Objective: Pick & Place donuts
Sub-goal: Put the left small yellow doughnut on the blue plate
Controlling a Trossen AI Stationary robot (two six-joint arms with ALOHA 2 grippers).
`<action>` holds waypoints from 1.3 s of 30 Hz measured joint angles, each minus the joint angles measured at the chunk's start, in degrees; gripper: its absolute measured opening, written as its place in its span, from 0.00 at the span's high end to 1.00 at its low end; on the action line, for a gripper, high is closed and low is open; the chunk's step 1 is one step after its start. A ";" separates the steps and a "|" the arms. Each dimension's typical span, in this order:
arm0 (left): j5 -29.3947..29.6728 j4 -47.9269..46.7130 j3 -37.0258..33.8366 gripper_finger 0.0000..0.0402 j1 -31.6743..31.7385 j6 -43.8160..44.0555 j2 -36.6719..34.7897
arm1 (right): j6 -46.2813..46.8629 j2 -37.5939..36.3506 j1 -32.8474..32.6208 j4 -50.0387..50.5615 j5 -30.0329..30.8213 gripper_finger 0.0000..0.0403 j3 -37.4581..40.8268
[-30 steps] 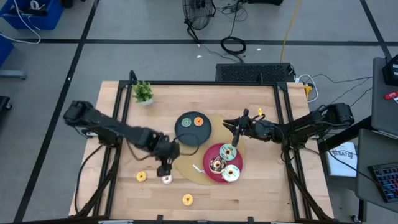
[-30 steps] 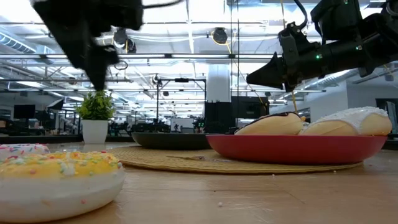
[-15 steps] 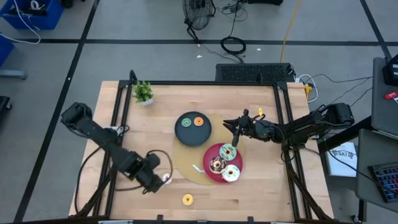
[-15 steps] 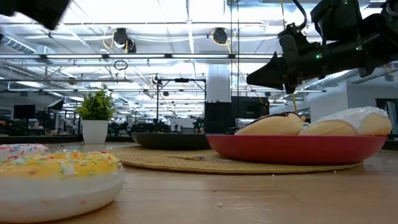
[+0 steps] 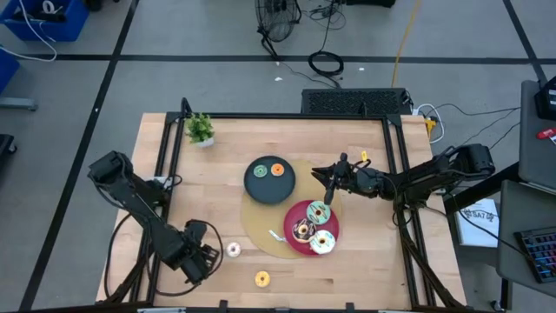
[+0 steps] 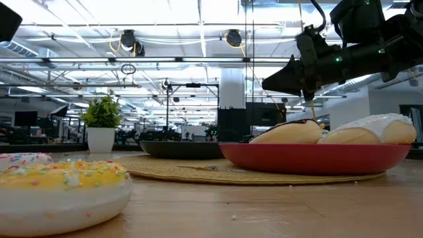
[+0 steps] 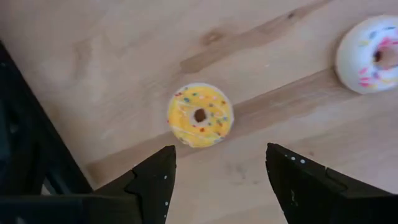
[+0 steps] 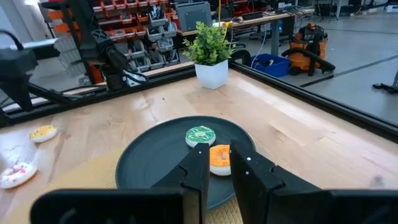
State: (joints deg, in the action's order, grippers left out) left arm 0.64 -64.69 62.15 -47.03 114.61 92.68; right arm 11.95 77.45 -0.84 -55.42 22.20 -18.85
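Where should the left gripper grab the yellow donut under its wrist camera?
Grip the yellow donut across its ring, straight down from above. It lies flat on the bare table, clear of the pink donut, and the open left gripper probably spans it.

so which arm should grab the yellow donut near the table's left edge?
Left. Its open gripper hangs right over that yellow donut; the right gripper sits across the table by the red plate.
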 joint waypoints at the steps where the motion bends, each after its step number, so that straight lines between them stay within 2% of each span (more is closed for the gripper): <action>1: 0.00 0.04 0.00 0.38 0.00 -0.06 0.45 | 0.56 0.02 0.00 0.00 0.00 0.86 0.00; 9: -0.46 0.68 0.00 0.38 0.93 0.05 3.74 | 1.33 0.02 0.00 1.24 -0.02 0.86 0.02; 16: -0.81 -0.61 0.00 0.39 1.25 4.62 3.81 | 4.17 0.01 -0.01 2.96 -0.07 0.86 0.02; 21: -3.64 -2.27 -0.74 0.40 1.22 9.95 3.79 | 4.98 0.02 -0.01 3.08 -0.05 0.86 0.02; 29: -8.18 0.54 -6.45 0.42 1.03 14.11 3.79 | 4.96 0.00 0.00 3.06 -0.04 0.86 0.02; 33: -7.75 3.04 -7.63 0.43 1.03 13.49 3.79 | 4.96 0.01 -0.02 3.06 -0.04 0.86 0.02; 39: -3.18 8.72 -7.65 0.43 1.02 10.33 3.79 | 4.96 0.02 0.00 3.06 -0.04 0.86 0.02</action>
State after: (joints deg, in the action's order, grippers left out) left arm -2.53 -55.97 54.50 -46.00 124.93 96.47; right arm 16.91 77.47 -0.85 -52.36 22.15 -18.83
